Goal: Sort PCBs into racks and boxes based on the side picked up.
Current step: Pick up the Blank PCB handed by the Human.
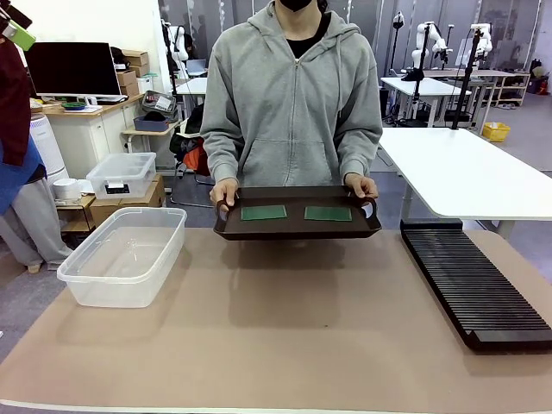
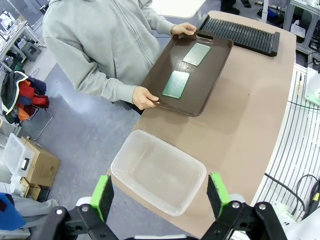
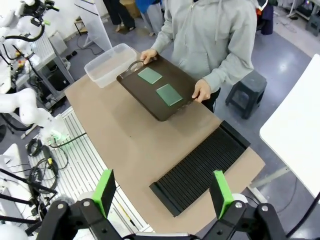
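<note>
A person point(image 1: 293, 95) in a grey hooded top is standing at the counter's point(image 1: 285, 345) 12 o'clock edge, holding a dark brown tray point(image 1: 297, 230) by its end handles. The person's right hand point(image 1: 226, 193) is gripping the handle at the tray's 9 o'clock end. The person's left hand point(image 1: 360, 185) is gripping the one at its 3 o'clock end. The tray is casting a shadow on the counter beneath it.

Two green PCBs are lying flat inside the tray, side by side and apart from each other. One PCB point(image 1: 264, 212) is lying toward the tray's 9 o'clock end and the other PCB point(image 1: 328, 213) toward its 3 o'clock end.

The clear box point(image 1: 112, 291) is sitting at the counter's 9 o'clock side, well apart from the tray. The black slotted rack point(image 1: 473, 285) is lying along the 3 o'clock side.

In its wrist view the left gripper point(image 2: 160, 187) is hanging high above the box with its green-padded fingers spread wide, gripping nothing. The right gripper point(image 3: 162, 190) is likewise hanging high over the rack end of the counter with its fingers fully apart and nothing between them.
</note>
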